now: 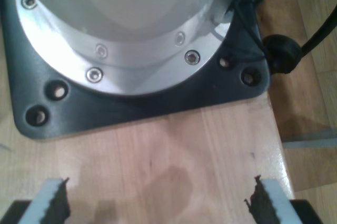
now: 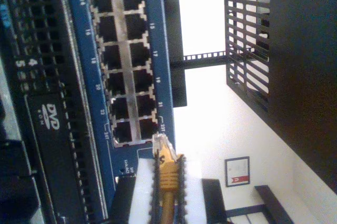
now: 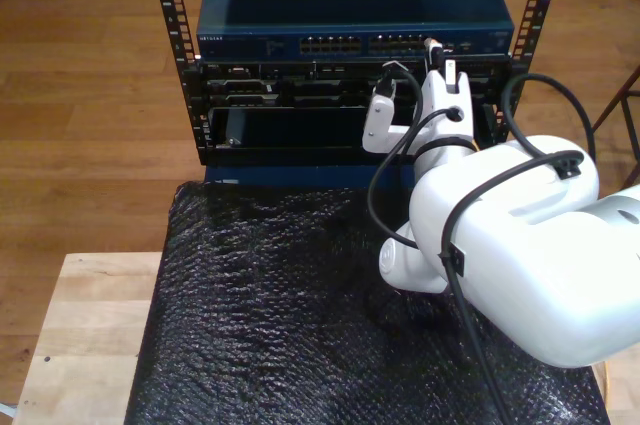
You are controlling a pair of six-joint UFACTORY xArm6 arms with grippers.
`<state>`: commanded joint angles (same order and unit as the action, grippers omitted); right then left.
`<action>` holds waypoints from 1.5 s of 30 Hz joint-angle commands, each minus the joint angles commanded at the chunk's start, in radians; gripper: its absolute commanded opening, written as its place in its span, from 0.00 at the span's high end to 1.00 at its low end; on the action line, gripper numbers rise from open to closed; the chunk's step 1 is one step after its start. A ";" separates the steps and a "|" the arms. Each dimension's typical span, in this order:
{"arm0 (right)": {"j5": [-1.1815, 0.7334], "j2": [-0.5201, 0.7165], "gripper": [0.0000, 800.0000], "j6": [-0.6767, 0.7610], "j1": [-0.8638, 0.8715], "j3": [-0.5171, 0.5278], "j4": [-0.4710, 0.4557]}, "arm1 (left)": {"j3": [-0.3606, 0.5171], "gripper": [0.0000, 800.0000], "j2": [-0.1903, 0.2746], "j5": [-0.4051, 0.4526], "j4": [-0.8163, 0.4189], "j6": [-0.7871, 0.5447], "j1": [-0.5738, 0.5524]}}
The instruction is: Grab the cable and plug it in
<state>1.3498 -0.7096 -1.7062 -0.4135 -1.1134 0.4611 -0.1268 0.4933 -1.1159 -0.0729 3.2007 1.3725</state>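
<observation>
My second gripper (image 2: 167, 192) is clamped on the cable (image 2: 167, 182), a yellow-orange network cable. Its clear plug (image 2: 160, 145) projects past the fingertips and sits just beside the last pair of ports on the blue network switch (image 2: 152, 34), at the end of the port block (image 2: 126, 60); the second wrist view does not show whether the plug is seated. A black panel marked DVD (image 2: 52, 145) lies beside the switch.

In the exterior view, the white arm (image 3: 510, 245) reaches from the exterior view's right toward the switch (image 3: 355, 10) in the black rack (image 3: 175, 55). Thick black cables (image 3: 390, 175) loop along the arm and cross in front of the lower rack units. A black textured mat (image 3: 270, 315) covers the wooden table (image 3: 80, 325) before the rack.

My first gripper (image 1: 158, 197) stands with its fingers wide apart, holding nothing, over a bare wooden surface (image 1: 174, 155) near a black base plate (image 1: 158, 97) carrying a bolted metal flange (image 1: 131, 71).
</observation>
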 joint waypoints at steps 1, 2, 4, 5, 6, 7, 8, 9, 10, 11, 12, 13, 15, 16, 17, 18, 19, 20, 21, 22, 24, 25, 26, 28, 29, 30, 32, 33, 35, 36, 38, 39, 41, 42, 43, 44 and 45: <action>0.000 0.000 1.00 -0.002 -0.002 0.002 -0.002 | 0.000 0.00 0.000 0.000 0.000 0.000 0.000; 0.000 0.000 1.00 -0.005 -0.002 0.003 -0.002 | 0.000 0.00 0.000 0.000 0.000 0.000 0.000; 0.000 -0.002 1.00 -0.015 -0.002 0.002 -0.002 | 0.000 0.00 0.000 0.000 0.000 0.000 0.000; 0.000 -0.003 1.00 -0.017 -0.002 0.000 -0.002 | 0.000 0.00 -0.002 0.000 0.000 0.000 0.000; 0.000 -0.006 1.00 -0.017 0.000 -0.002 -0.002 | 0.000 0.00 0.000 0.000 0.000 0.000 0.000; 0.000 -0.008 1.00 -0.017 0.000 -0.002 -0.002 | 0.000 0.00 0.000 0.000 0.000 0.000 0.000; -0.002 -0.008 1.00 -0.017 0.000 -0.003 -0.002 | 0.000 0.00 0.000 0.000 0.000 0.000 0.000; -0.002 -0.008 1.00 -0.017 0.002 -0.005 -0.002 | 0.000 0.00 0.000 0.000 0.000 0.000 0.000; -0.002 -0.008 1.00 -0.017 0.002 -0.009 -0.002 | 0.000 0.00 0.000 0.000 0.000 0.000 0.000; -0.002 -0.009 1.00 -0.017 0.002 -0.014 -0.002 | 0.000 0.00 0.000 0.000 0.000 0.000 0.000; -0.003 -0.012 1.00 -0.017 0.002 -0.018 -0.002 | 0.000 0.00 0.000 0.000 0.000 0.000 0.000; -0.005 -0.017 1.00 -0.017 0.003 -0.021 -0.002 | 0.000 0.00 -0.002 0.000 0.000 0.000 0.000; -0.005 -0.020 1.00 -0.017 0.003 -0.031 -0.002 | 0.000 0.00 0.000 0.000 0.000 0.000 0.000; -0.006 -0.020 1.00 -0.017 0.003 -0.032 -0.002 | 0.000 0.00 0.000 0.000 0.000 0.000 0.000; -0.006 -0.020 1.00 -0.017 0.003 -0.032 -0.002 | 0.000 0.00 0.000 0.000 0.000 0.000 0.000; -0.006 -0.020 1.00 -0.017 0.003 -0.032 -0.002 | 0.000 0.00 -0.002 0.000 0.000 0.000 0.000; -0.006 -0.020 1.00 -0.017 0.003 -0.032 -0.002 | 0.000 0.00 0.000 0.000 0.000 0.000 0.000; -0.006 -0.020 1.00 -0.015 0.003 -0.032 -0.002 | 0.000 0.00 0.000 0.000 0.000 0.000 0.000; -0.006 -0.020 1.00 -0.015 0.003 -0.032 -0.002 | 0.000 0.00 0.000 0.000 0.000 0.000 0.000; -0.006 -0.020 1.00 -0.015 0.003 -0.032 -0.002 | 0.000 0.00 0.000 0.000 0.000 0.000 0.000; -0.006 -0.020 1.00 -0.015 0.003 -0.032 -0.002 | 0.000 0.00 0.000 0.000 0.000 0.000 0.000; -0.006 -0.018 1.00 -0.015 0.003 -0.031 -0.002 | 0.000 0.00 0.000 0.000 0.000 0.000 0.000; -0.006 -0.020 1.00 -0.014 0.003 -0.031 -0.002 | 0.000 0.00 -0.002 0.000 0.000 0.000 0.000; -0.006 -0.020 1.00 -0.014 0.003 -0.031 -0.002 | 0.000 0.00 0.000 0.000 0.000 0.000 0.000; -0.006 -0.020 1.00 -0.014 0.003 -0.031 -0.002 | -0.002 0.00 0.000 0.000 0.000 0.000 0.000; -0.006 -0.020 1.00 -0.014 0.003 -0.031 -0.002 | 0.000 0.00 0.000 0.000 0.000 0.000 0.000; -0.008 -0.020 1.00 -0.014 0.003 -0.032 -0.002 | 0.000 0.00 -0.002 0.000 0.000 0.000 0.000; -0.008 -0.020 1.00 -0.014 0.003 -0.032 -0.002 | 0.000 0.00 0.000 0.000 0.000 0.000 0.000; -0.008 -0.020 1.00 -0.012 0.003 -0.034 -0.003 | 0.000 0.00 0.000 0.000 0.000 0.000 0.000; -0.008 -0.020 1.00 -0.012 0.003 -0.034 -0.003 | 0.000 0.00 0.000 0.000 0.000 0.000 0.000; -0.008 -0.020 1.00 -0.011 0.003 -0.034 -0.003 | 0.000 0.00 0.000 0.000 0.000 0.000 0.000; -0.009 -0.020 1.00 -0.011 0.003 -0.034 -0.002 | -0.002 0.00 -0.002 0.000 0.000 0.000 0.000; -0.009 -0.020 1.00 -0.009 0.005 -0.034 -0.002 | 0.000 0.00 -0.002 0.000 0.000 0.000 0.000; -0.009 -0.020 1.00 -0.009 0.005 -0.034 -0.003 | 0.000 0.00 0.000 0.000 0.000 0.000 0.000; -0.009 -0.020 1.00 -0.009 0.005 -0.034 -0.003 | 0.000 0.00 -0.002 0.000 0.000 0.000 0.000; -0.009 -0.020 1.00 -0.009 0.005 -0.035 -0.003 | 0.000 0.00 -0.002 0.000 0.000 0.000 0.000; -0.011 -0.020 1.00 -0.009 0.005 -0.037 -0.005 | 0.000 0.00 -0.002 0.000 0.000 0.000 0.000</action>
<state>1.3391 -0.7296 -1.7154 -0.4089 -1.1502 0.4565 -0.1268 0.4918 -1.1159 -0.0729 3.2007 1.3725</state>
